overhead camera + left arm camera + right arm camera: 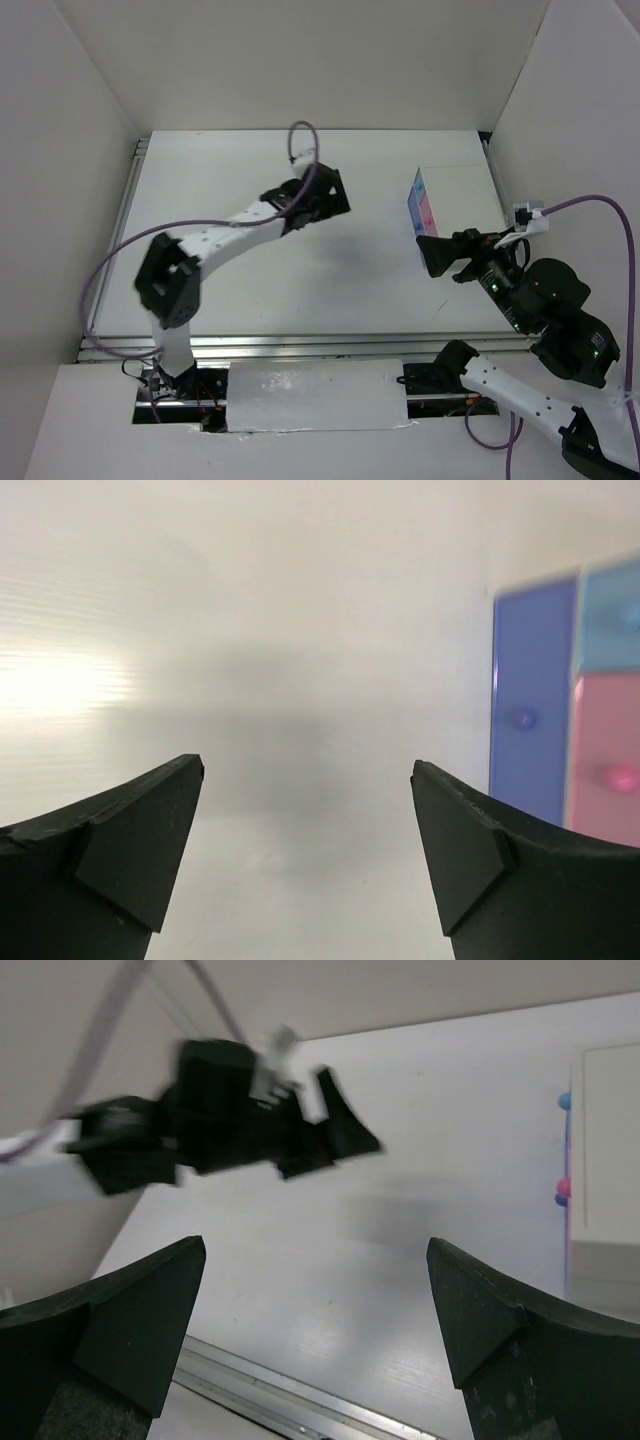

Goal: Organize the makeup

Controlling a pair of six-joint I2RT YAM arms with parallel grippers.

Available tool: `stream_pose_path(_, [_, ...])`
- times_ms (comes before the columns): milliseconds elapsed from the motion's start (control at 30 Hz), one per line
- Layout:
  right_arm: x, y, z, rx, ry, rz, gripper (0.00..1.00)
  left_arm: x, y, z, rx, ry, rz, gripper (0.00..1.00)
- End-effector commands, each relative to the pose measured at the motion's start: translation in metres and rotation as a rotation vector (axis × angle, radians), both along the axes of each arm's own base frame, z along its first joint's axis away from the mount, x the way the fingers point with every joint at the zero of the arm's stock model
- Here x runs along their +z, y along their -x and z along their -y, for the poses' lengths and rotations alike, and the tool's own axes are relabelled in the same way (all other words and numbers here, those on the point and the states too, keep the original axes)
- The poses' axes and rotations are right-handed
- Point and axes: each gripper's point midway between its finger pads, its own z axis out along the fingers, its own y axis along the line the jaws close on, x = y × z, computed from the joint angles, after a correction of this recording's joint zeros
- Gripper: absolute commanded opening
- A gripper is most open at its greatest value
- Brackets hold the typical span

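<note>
Three views, and in none of them can I make out the makeup; where it lies I cannot tell. The drawer box (452, 192) stands at the right side of the table (250, 270) in the overhead view, its blue and pink front turned toward the middle of the frame. From my left wrist that front is blurred and cut off by the right edge: a tall blue drawer (533, 700), a pale blue one above right, a pink one (607, 755) below it, each knob only a smudge. From my right wrist the box is cut off at the right edge too, and I see mostly its white top and side, with a blue knob (565, 1100) and a pink knob (563, 1189) poking out at its left edge. Whether anything is in the drawers I cannot see.

My left gripper (335, 195) hangs over the upper middle of the table, smeared in the right wrist view at upper left. Its jaws stand wide apart, with bare table between them and nothing touched. My right gripper (428, 255) overlaps the lower end of the box front in the overhead frame, high above the table, jaws equally wide, holding nothing.
</note>
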Motion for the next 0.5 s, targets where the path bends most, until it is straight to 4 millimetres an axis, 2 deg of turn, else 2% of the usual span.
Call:
stream_pose_path(0, [0.001,0.0,0.023,-0.108,0.023,-0.051,1.0,0.106,0.014,-0.136,0.23,-0.265,0.191,0.99])
stream_pose_path(33, [0.005,0.001,0.028,-0.125,0.028,-0.051,1.0,0.107,0.025,-0.159,0.241,-0.319,0.18,0.99])
stream_pose_path(67, [0.005,0.002,0.032,-0.139,0.033,-0.056,1.0,0.136,0.044,-0.199,0.303,-0.334,0.202,0.99])
stream_pose_path(100, [0.003,0.004,0.037,-0.153,0.04,-0.062,1.0,0.13,0.059,-0.221,0.315,-0.364,0.181,0.99])
stream_pose_path(133, [0.003,0.005,0.038,-0.153,0.043,-0.064,1.0,0.132,0.07,-0.239,0.321,-0.362,0.177,0.99])
stream_pose_path(167, [0.002,0.007,0.041,-0.159,0.038,-0.062,1.0,0.139,0.092,-0.273,0.357,-0.313,0.183,0.99])
stream_pose_path(200, [0.001,0.009,0.041,-0.152,0.035,-0.063,1.0,0.161,0.111,-0.31,0.421,-0.283,0.244,0.99])
stream_pose_path(233, [0.001,0.011,0.044,-0.155,0.026,-0.054,1.0,0.157,0.125,-0.326,0.438,-0.299,0.241,0.99])
stream_pose_path(367, [-0.002,0.012,0.049,-0.173,0.013,-0.049,1.0,0.178,0.184,-0.383,0.574,-0.394,0.28,0.99])
stream_pose_path(400, [-0.003,0.012,0.048,-0.169,0.012,-0.046,1.0,0.184,0.201,-0.393,0.597,-0.387,0.312,0.99])
stream_pose_path(433, [-0.004,0.012,0.047,-0.165,0.012,-0.042,1.0,0.185,0.208,-0.397,0.605,-0.387,0.337,0.99])
stream_pose_path(467, [-0.004,0.012,0.049,-0.173,0.001,-0.034,1.0,0.178,0.213,-0.401,0.599,-0.41,0.338,0.99])
